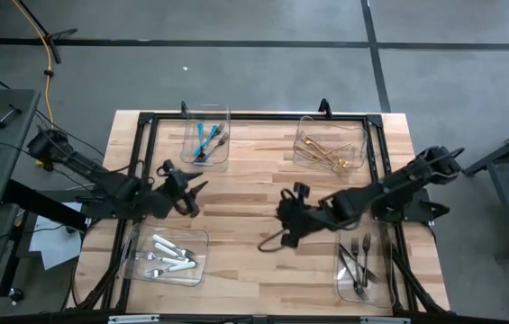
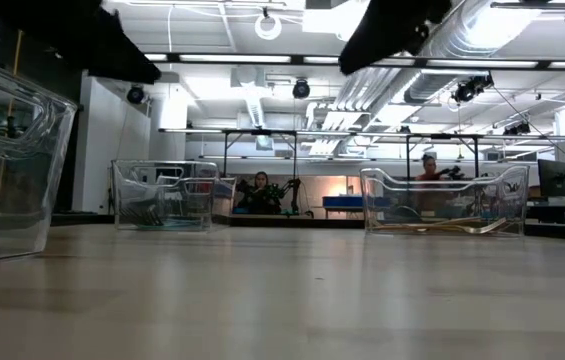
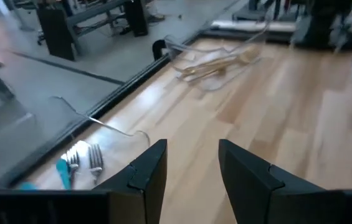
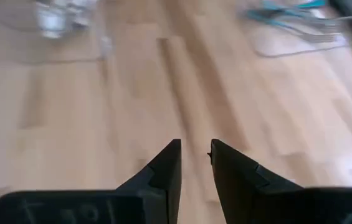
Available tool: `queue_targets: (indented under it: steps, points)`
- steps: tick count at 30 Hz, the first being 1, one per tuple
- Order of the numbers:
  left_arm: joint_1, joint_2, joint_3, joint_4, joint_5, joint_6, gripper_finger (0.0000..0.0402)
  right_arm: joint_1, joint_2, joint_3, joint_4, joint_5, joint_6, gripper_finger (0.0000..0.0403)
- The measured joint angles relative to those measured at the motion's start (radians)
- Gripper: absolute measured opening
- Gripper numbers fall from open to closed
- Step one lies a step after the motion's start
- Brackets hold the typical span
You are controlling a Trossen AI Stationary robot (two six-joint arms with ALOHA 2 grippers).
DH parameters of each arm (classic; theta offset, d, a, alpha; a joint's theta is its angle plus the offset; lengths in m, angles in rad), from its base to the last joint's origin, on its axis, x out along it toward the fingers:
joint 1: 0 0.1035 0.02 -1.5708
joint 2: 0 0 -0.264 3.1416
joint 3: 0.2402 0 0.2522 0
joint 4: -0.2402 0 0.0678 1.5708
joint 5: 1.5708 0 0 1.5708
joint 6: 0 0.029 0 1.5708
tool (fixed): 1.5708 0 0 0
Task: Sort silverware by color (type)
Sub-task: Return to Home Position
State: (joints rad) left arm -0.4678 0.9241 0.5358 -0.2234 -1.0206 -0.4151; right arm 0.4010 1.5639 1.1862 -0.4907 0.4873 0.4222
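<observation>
The silverware lies in four clear bins on the wooden table. Teal-handled forks (image 1: 204, 139) lie in the far left bin, gold pieces (image 1: 331, 151) in the far right bin, white-handled pieces (image 1: 171, 258) in the near left bin and dark steel forks (image 1: 358, 261) in the near right bin. My left gripper (image 1: 197, 191) hovers open between the two left bins, with nothing between its fingers (image 3: 147, 165). My right gripper (image 1: 283, 220) hovers over the bare middle of the table. Its fingers (image 4: 169, 165) stand a narrow gap apart and hold nothing.
A black frame (image 1: 146, 121) runs around the table's edges. The bare wood (image 1: 245, 193) between the four bins is free room. In the low view, the far bins (image 2: 162, 195) (image 2: 442, 200) stand upright and people sit in the room behind them.
</observation>
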Motion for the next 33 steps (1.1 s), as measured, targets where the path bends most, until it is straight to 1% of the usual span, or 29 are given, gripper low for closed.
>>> queue_targets:
  steps: [2, 4, 6, 8, 9, 11, 12, 14, 16, 19, 22, 28, 33]
  points:
    - [0.084, -0.005, 0.0, 0.035, 0.103, 0.097, 0.0129, -0.032, 0.0, 0.0, -0.032, 0.007, -0.026, 0.0082]
    - [0.179, -0.009, 0.0, 0.109, 0.262, 0.185, 0.0114, -0.058, 0.0, 0.0, -0.061, 0.006, -0.048, 0.0082]
    - [0.263, -0.009, 0.0, 0.173, 0.41, 0.275, 0.009, -0.077, 0.0, 0.0, -0.097, 0.006, -0.069, 0.0082]
    - [0.323, -0.008, 0.0, 0.227, 0.5, 0.346, 0.0061, -0.088, -0.001, 0.0, -0.138, 0.006, -0.083, 0.0082]
    - [0.346, -0.008, 0.001, 0.243, 0.525, 0.383, 0.0044, -0.09, -0.004, 0.0, -0.162, 0.006, -0.083, 0.0082]
    - [0.375, -0.014, 0.001, 0.252, 0.558, 0.428, 0.0014, -0.09, -0.008, 0.0, -0.2, 0.016, -0.083, 0.0082]
    - [0.384, -0.023, 0.001, 0.247, 0.575, 0.436, 0.0007, -0.089, -0.012, 0.0, -0.224, 0.021, -0.083, 0.0082]
    - [0.395, -0.037, -0.004, 0.255, 0.606, 0.445, 0.0008, -0.086, -0.03, -0.013, -0.237, 0.033, -0.084, 0.0082]
    - [0.396, -0.066, -0.054, 0.297, 0.627, 0.451, 0.0004, -0.085, -0.061, -0.045, -0.24, 0.036, -0.082, 0.0082]
    - [0.395, -0.127, -0.174, 0.42, 0.67, 0.454, 0.0002, -0.085, -0.137, -0.127, -0.232, 0.037, -0.047, 0.0082]
    - [0.395, -0.213, -0.28, 0.49, 0.679, 0.447, 0.0001, -0.085, -0.236, -0.236, -0.168, 0.033, 0.004, 0.0082]
    - [0.395, -0.417, -0.423, 0.527, 0.753, 0.425, 0.0001, -0.085, -0.417, -0.453, 0.101, -0.018, 0.005, 0.0082]
    - [0.395, -0.6, -0.521, 0.534, 0.787, 0.419, 0.0001, -0.085, -0.51, -0.555, 0.265, -0.043, -0.043, 0.0082]
